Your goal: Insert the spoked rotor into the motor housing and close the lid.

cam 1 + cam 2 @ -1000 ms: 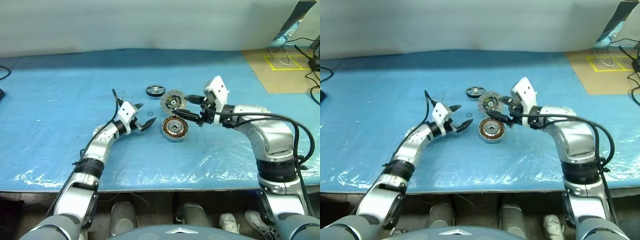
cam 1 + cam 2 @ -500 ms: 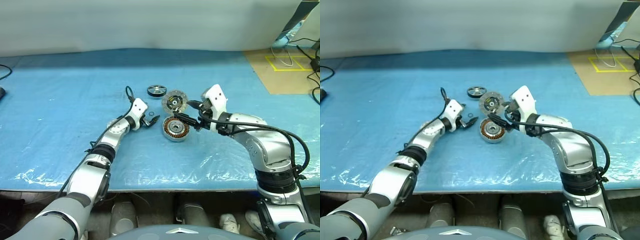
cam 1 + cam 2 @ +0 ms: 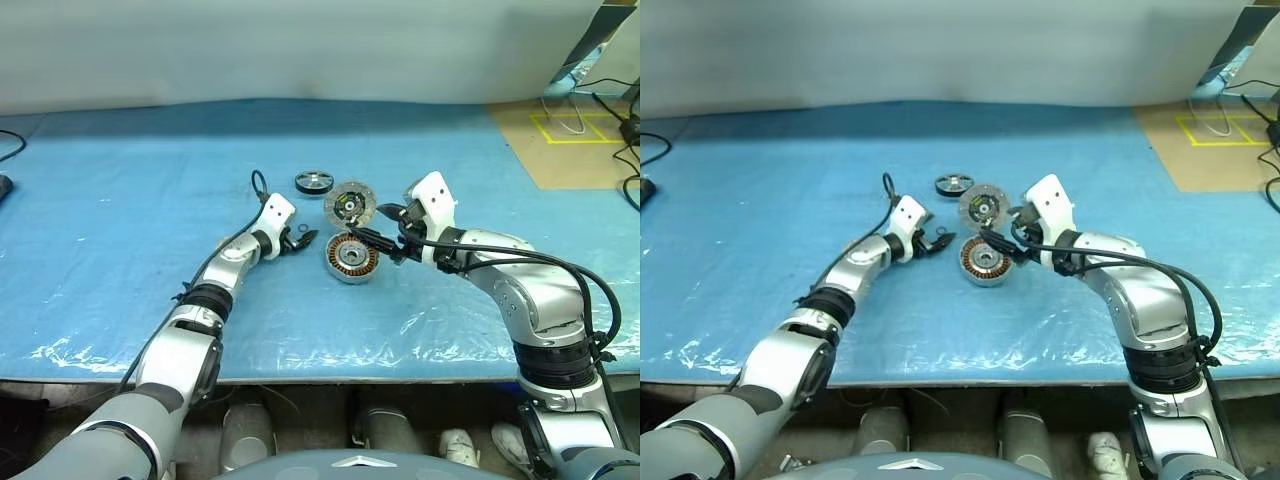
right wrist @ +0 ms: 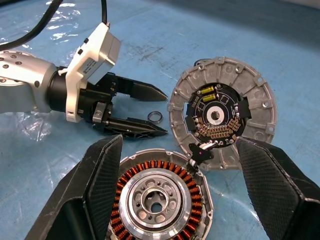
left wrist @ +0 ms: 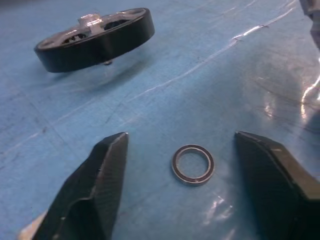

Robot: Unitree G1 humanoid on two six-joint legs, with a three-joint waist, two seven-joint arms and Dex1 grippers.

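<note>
Nothing is assembled yet: the rotor (image 3: 312,181), housing (image 3: 351,257) and lid (image 3: 349,205) lie apart on the mat (image 3: 120,200), while the left gripper (image 5: 192,165) straddles a small ring (image 5: 193,164), jaws apart, and the right gripper (image 4: 175,165) hangs open, empty.

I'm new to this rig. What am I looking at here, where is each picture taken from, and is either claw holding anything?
This is a two-armed humanoid robot at a table with a blue cover. Two pictures come from cameras on its head, looking down over both arms. The other two come from cameras on the wrists, looking along each claw's fingers. On the cover lie motor parts: the rotor, a black-rimmed wheel; the lid, lying with its circuit face up; the housing with copper windings; and a small ring. The left claw is open, its fingers either side of the ring. The right claw is open above the lid and housing. Neither holds anything.
</note>
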